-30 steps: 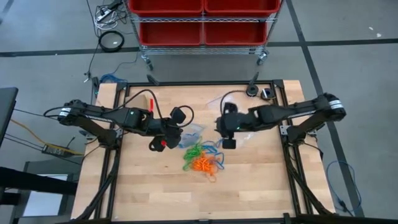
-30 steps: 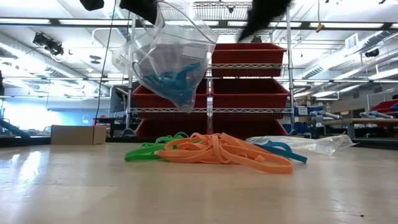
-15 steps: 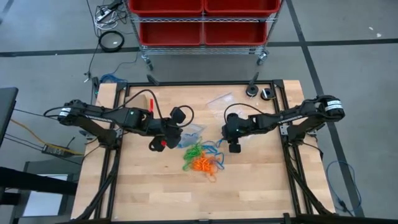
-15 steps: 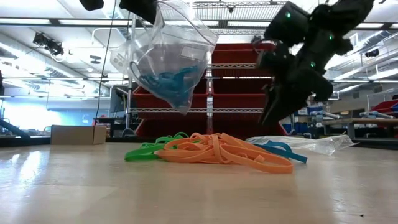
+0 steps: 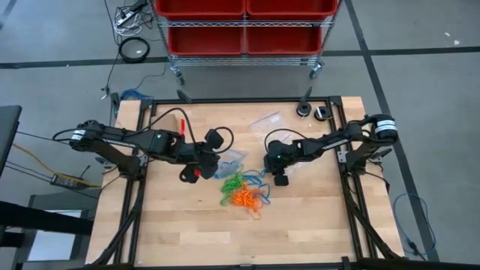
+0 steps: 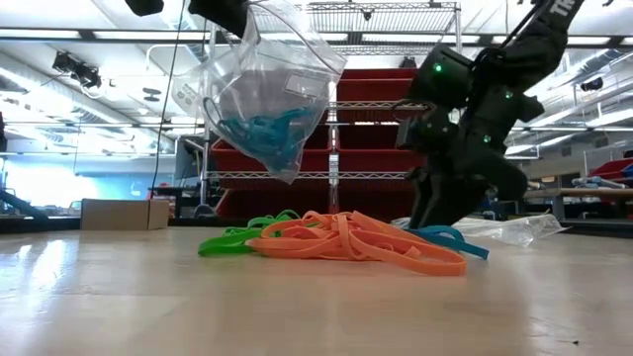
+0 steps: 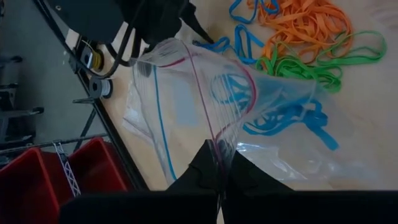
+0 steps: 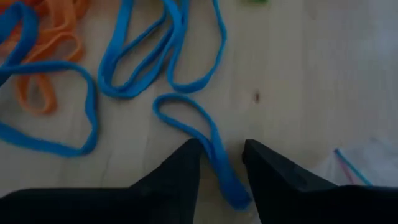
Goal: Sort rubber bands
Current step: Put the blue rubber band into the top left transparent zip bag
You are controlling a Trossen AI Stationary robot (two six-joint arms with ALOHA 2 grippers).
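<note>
From above I see the rubber bands heaped just past table centre toward six o'clock, green and orange tangled, blue strays at their three o'clock edge; bare wood runs wide on every side toward six, so there is room to move there. My left gripper sits at the pile's ten o'clock, fingers pinched shut on the rim of a clear zip bag; the low view shows that bag hanging well clear of the table with blue bands inside. My right gripper is down at the pile's two o'clock; its wrist camera shows what the overhead hides: the fingers part-open, straddling one blue band that lies flat on the wood, not yet clamped. A second bag lies flat near the twelve o'clock edge; a small tan box sits toward eleven, close to the table frame.
</note>
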